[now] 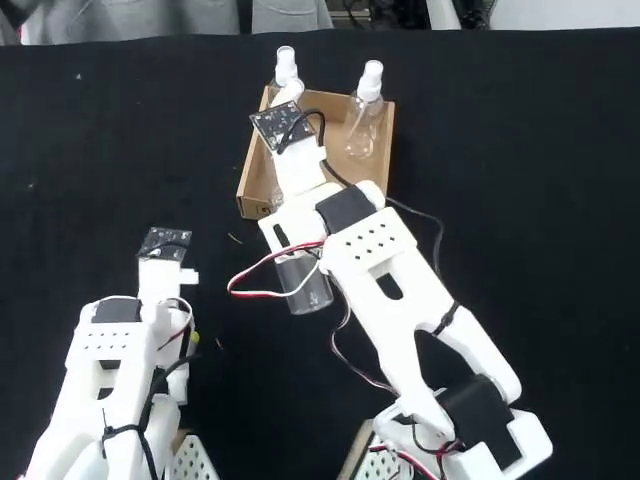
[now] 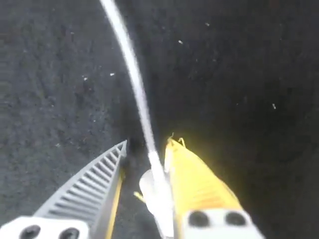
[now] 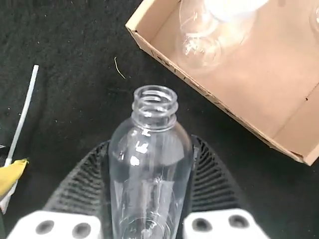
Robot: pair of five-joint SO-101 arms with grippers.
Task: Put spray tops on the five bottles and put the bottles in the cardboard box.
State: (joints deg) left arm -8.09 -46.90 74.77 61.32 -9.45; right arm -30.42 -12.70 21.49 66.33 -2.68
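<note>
Bottle (image 3: 149, 169) is lying uncapped in the right gripper (image 3: 152, 144), which is clamping its body, neck pointing toward the box (image 3: 259, 84) nearby. Left gripper (image 2: 148, 144) is part open around a spray top (image 2: 155, 191), its tube (image 2: 132, 64) projecting ahead, and is waiting off to the left, not yet aligned with the neck.

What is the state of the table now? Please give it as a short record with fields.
right claw: shut on a topless bottle, near the cardboard box
left claw: part open around a spray top
in box: three bottles with tops, upright
table: black cloth
</note>
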